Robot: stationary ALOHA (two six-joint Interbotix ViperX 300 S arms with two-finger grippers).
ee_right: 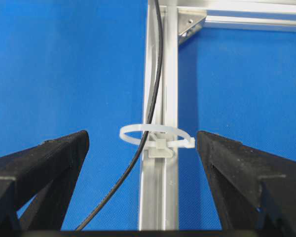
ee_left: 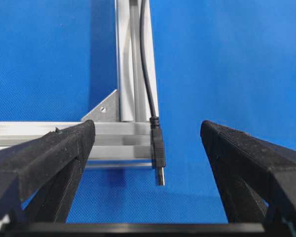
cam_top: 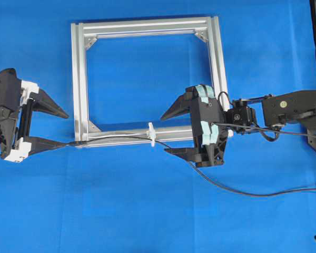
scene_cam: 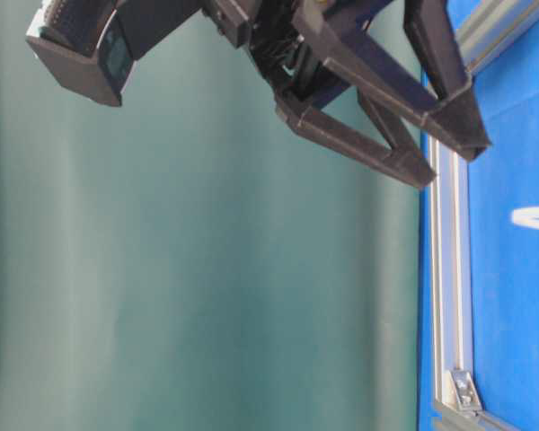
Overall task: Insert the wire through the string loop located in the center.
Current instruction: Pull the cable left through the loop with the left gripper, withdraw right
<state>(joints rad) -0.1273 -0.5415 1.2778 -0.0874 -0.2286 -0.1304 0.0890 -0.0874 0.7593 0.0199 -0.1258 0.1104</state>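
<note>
- The long thin black wire [cam_top: 116,138] lies along the near rail of the square silver aluminium frame [cam_top: 78,79] on the blue cloth, its long axis running left to right in the overhead view.
- Its small dark plug with the silvery metal tip [ee_left: 158,157] points toward the left gripper [cam_top: 57,128], resting at the frame's left near corner.
- In the right wrist view the wire passes inside the tiny white upright string loop [ee_right: 155,136], which stands on the middle of that rail; the threading looks already done, judging from this.
- The left gripper has its jaws spread wide and grips nothing; in its wrist view the plug lies straight ahead between the two black fingers [ee_left: 49,158], clear of both.
- The right gripper [cam_top: 169,133] is likewise spread wide and empty, facing the loop from the right, with the loop centred ahead of its jaws.
- The left arm is nearer the plug, the right nearer the loop.
</note>
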